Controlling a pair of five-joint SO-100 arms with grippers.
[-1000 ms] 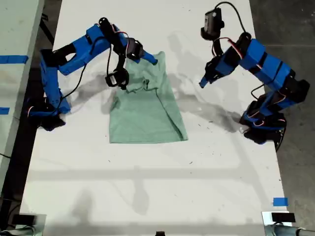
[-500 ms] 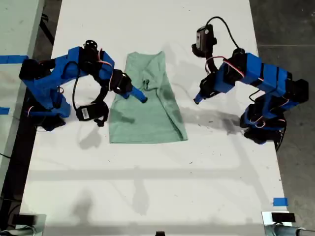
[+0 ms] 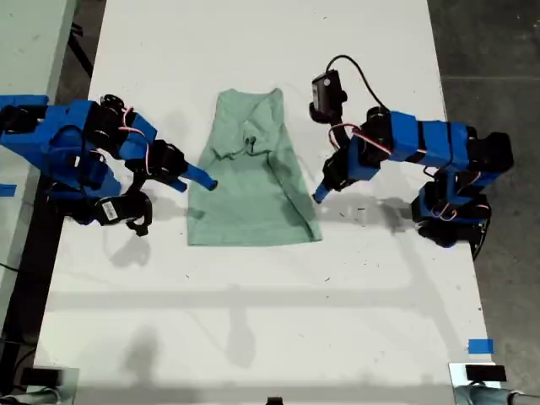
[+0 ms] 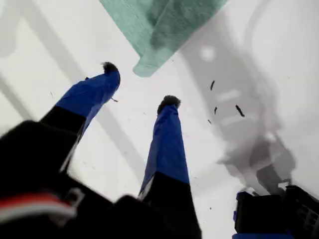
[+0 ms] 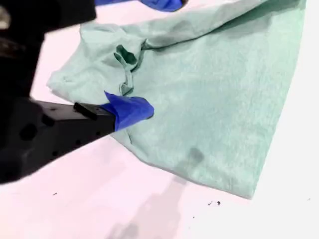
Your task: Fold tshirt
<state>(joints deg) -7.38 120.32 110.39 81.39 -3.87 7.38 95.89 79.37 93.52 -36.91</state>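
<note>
- A long white table runs through the exterior view, grey floor on either side and a scrap of blue tape near its lower right corner.
- The tshirt lies flat mid-table between our two arms, already folded into a narrow panel, with rumpled cloth near the collar end.
- Our first gripper hangs over bare table just off the shirt's corner, jaws spread with nothing between them.
- Our second gripper sits at the shirt's long edge, its jaws apart.
- We judge the cloth light, limp and liable to slide or bunch.
- We would pinch the bottom hem's corners, catching all layers.
</note>
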